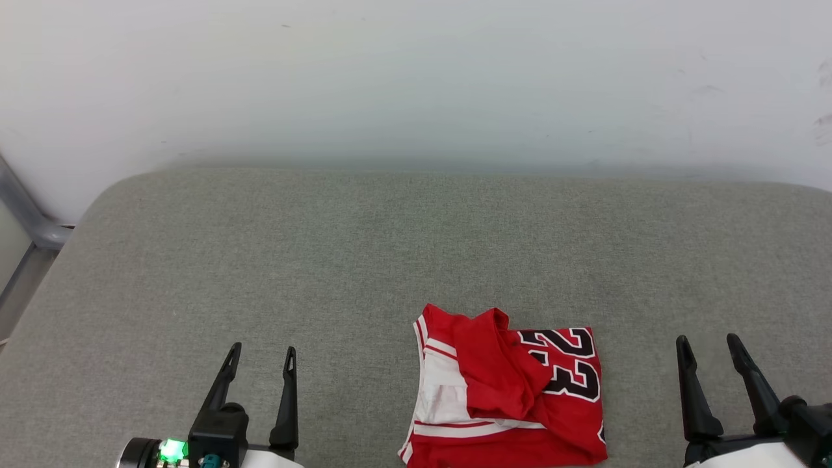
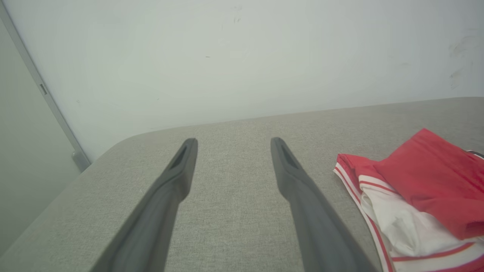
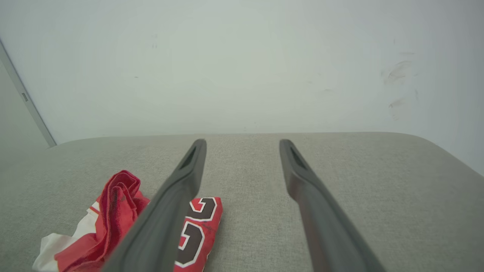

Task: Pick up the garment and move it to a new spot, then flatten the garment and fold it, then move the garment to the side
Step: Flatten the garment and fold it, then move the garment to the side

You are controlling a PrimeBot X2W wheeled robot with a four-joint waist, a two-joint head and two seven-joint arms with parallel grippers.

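Your left claw and right claw both stand apart, empty. The garment lies bunched on the grey counter between them. Aim for its raised red fold and pinch the cloth, not the counter.

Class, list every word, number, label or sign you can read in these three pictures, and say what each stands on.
"23": black digits outlined in white, on the crumpled red jersey lying on the grey cushion.
The number lies sideways, the 2 above the 3.
Nothing else reads: the wall bears scuffs, no writing.
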